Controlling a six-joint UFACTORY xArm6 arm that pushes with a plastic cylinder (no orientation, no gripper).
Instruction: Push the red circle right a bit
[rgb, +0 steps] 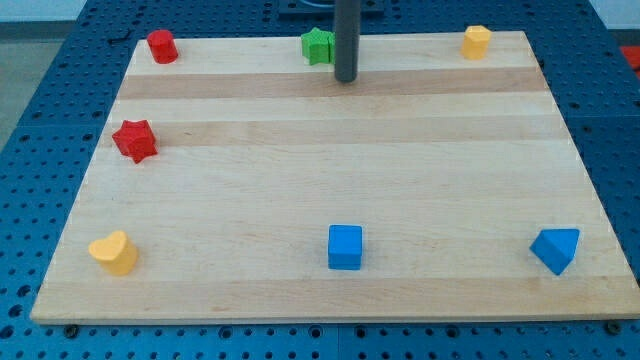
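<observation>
The red circle (162, 46) is a small round block near the counter's (330, 180) top left corner. My tip (346, 79) has no jaws and hides part of the green star (317, 46).

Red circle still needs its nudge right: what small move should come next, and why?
Probably slide my tip toward the view's left, past the red circle, since it now sits beside the green star, on the circle's right; pushing right needs contact from its left side.
</observation>
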